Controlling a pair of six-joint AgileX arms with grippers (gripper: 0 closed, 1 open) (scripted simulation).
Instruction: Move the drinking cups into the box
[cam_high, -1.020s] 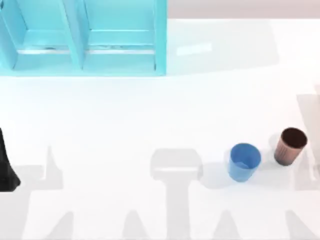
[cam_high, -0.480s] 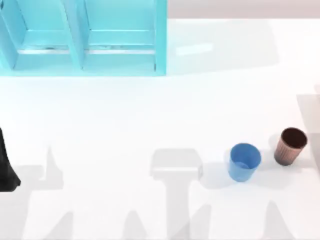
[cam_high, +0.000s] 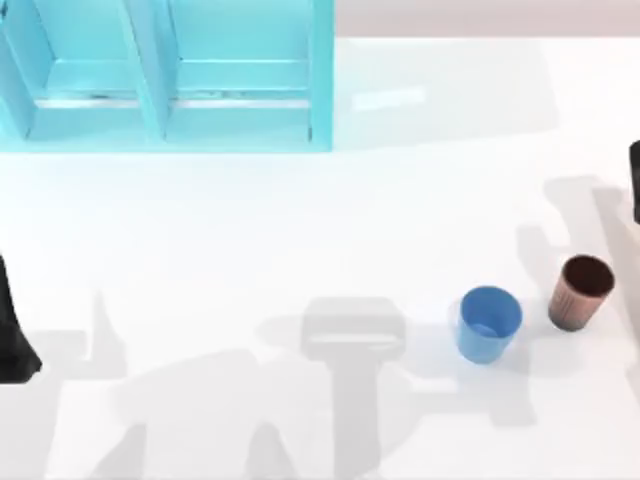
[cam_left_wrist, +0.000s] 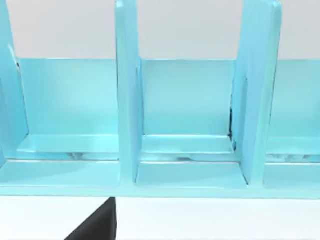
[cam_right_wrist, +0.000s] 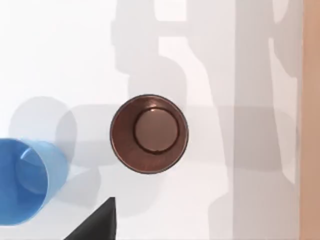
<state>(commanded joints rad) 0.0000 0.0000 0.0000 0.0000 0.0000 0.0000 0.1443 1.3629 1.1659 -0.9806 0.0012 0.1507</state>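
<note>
Blue cup (cam_high: 489, 322) beside brown cup (cam_high: 580, 291), not touching; box (cam_high: 165, 75) well apart

Reddish-brown cup (cam_right_wrist: 149, 133) beside blue cup (cam_right_wrist: 27, 182)

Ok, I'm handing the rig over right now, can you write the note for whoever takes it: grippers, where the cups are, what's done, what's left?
Left arm: parked at the table's left edge, holding nothing I can see.
Right arm: at the right edge, just behind the brown cup; its wrist camera looks straight down into that cup. Nothing gripped.
Blue cup: upright on the table, front right.
Brown cup: upright, just right of the blue cup, not touching it.
Box: back left, its compartments hold no cup.
Done: nothing moved yet.
Left: both cups into the box; the brown one looks like the right arm's first pick.
</note>
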